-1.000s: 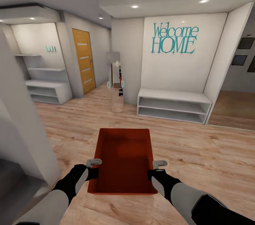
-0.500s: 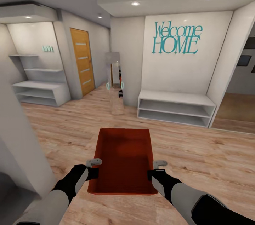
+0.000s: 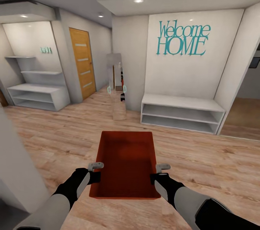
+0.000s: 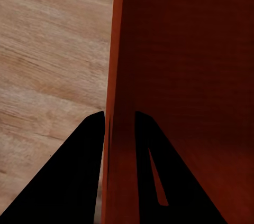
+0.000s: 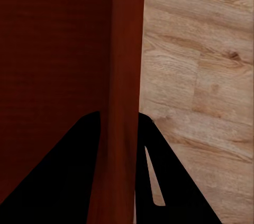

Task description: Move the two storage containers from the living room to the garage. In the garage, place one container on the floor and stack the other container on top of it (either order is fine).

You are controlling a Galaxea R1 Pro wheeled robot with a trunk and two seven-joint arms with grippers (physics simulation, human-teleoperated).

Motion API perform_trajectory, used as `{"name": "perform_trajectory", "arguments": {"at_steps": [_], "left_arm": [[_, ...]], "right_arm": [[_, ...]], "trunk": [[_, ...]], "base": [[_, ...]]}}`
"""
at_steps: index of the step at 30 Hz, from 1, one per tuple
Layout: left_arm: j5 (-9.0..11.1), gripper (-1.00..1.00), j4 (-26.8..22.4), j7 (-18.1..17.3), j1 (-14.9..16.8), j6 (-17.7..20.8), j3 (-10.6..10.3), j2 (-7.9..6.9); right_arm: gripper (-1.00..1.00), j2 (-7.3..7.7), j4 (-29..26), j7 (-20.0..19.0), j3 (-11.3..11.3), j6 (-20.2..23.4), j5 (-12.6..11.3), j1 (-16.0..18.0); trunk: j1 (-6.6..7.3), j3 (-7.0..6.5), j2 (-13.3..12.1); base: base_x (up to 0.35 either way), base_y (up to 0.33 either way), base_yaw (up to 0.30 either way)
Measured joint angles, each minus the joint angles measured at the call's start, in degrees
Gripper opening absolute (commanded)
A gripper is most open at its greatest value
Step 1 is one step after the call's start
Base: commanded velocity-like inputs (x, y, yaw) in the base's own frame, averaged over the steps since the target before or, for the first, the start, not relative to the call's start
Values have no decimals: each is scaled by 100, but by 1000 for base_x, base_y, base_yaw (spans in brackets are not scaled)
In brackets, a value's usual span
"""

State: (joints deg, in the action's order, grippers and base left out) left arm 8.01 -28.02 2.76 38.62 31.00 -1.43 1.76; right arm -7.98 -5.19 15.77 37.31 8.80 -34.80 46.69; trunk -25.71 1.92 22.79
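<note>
Jaws clamped on opposite walls of the storage container (image 3: 126,165), liable to slip if jolted crossing the wood-plank floor (image 3: 202,157).

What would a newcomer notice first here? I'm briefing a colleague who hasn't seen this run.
First, the orange-red bin held low at centre, its side walls pinched by the left tool and the right tool. Next, the teal "Welcome HOME" lettering on the wall ahead, above a white bench shelf.
</note>
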Motion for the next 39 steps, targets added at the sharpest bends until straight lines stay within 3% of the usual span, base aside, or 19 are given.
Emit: {"name": "perform_trajectory", "arguments": {"at_steps": [8,25,39], "left_arm": [[-1,-100,-2,-1,-2,1,1,0],[-1,-100,-3,-1,-3,1,1,0],[-1,-100,0,1,-2,0,3,2]], "right_arm": [[-100,0,2,-3,4,-1,-3,0],[-100,1,3,-9,4,-2,-2,1],[-100,2,2,-8,1,0,3,0]], "trunk": [[0,0,0],[0,0,0],[0,0,0]], "base": [[323,0,52],[323,0,249],[322,0,20]]}}
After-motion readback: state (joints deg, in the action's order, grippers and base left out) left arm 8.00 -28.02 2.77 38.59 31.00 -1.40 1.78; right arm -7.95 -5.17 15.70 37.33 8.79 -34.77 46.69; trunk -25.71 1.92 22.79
